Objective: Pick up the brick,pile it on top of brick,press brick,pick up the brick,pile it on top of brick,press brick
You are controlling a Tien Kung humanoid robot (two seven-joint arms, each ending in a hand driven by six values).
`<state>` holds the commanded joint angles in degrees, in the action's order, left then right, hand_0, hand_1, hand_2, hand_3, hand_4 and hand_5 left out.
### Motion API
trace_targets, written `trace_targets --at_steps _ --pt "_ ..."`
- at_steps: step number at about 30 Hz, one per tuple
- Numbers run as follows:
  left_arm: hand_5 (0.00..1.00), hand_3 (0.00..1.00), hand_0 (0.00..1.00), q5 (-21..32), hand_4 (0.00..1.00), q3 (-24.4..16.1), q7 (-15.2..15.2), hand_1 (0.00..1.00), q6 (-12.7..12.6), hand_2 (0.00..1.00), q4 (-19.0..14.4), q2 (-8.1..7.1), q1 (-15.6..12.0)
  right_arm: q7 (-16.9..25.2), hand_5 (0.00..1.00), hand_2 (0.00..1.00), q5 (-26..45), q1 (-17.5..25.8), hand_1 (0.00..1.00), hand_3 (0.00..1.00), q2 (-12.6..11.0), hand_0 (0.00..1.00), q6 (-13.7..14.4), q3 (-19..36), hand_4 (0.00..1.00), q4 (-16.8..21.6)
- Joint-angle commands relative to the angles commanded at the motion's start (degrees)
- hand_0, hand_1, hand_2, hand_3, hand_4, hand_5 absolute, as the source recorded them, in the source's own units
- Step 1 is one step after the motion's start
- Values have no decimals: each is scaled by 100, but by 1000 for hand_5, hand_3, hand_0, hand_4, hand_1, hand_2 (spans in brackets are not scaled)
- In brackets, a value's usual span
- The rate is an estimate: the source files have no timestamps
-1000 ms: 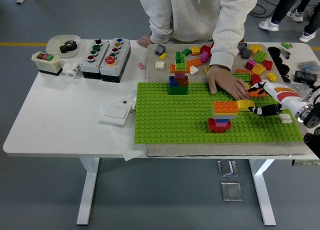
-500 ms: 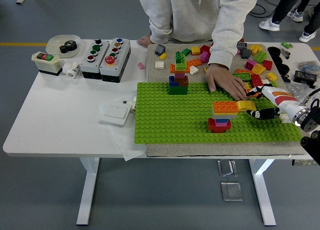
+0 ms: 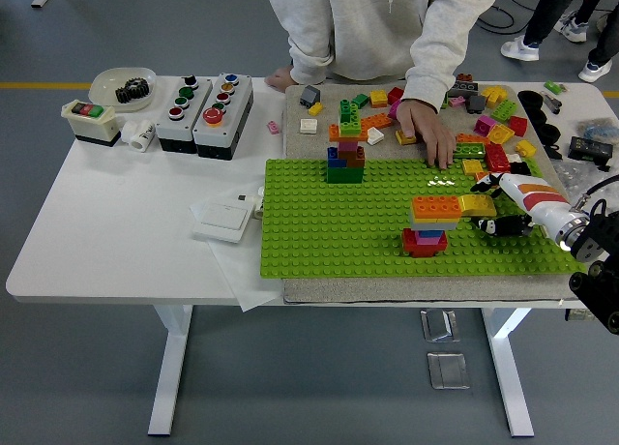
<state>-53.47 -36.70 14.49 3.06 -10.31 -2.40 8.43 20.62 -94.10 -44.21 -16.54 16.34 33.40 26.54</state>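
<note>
Since the earlier frame, the person's hand (image 3: 426, 128) has drawn back from the green baseplate (image 3: 319, 222) to the loose bricks (image 3: 488, 135) in the upper right, clearing room around the stack. Robot's right hand (image 3: 503, 205) has slid slightly lower and toward the left; its dark fingers (image 3: 498, 225) sit just beside the yellow brick (image 3: 476, 204), but I cannot tell whether they grip it or only touch it. That yellow brick rests at the top level of the short stack (image 3: 430, 224), right of centre, touching the orange brick (image 3: 435, 208), overhanging to the right. By my reading it has been piled on and wants pressing, so the hand stays close. A taller tower (image 3: 345, 145) stands at the baseplate's upper edge. Left arm is out of view. Switch boxes (image 3: 206, 104) sit at the bench's (image 3: 116, 222) upper left.
</note>
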Motion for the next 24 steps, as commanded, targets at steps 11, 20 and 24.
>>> trace_targets --at_steps 11,20,24 --pt "602 559 782 100 583 123 -15 726 -1 641 0 -6 3 -48 289 616 -295 -3 570 566 42 623 227 -43 687 -87" --pt "604 559 783 215 583 256 -32 727 0 641 0 -15 26 -72 284 592 -438 27 541 548 46 584 327 -62 661 -161" --pt "604 559 783 219 583 251 -36 727 -2 641 0 -13 27 -40 284 592 -435 31 541 548 35 584 418 -64 661 -153"
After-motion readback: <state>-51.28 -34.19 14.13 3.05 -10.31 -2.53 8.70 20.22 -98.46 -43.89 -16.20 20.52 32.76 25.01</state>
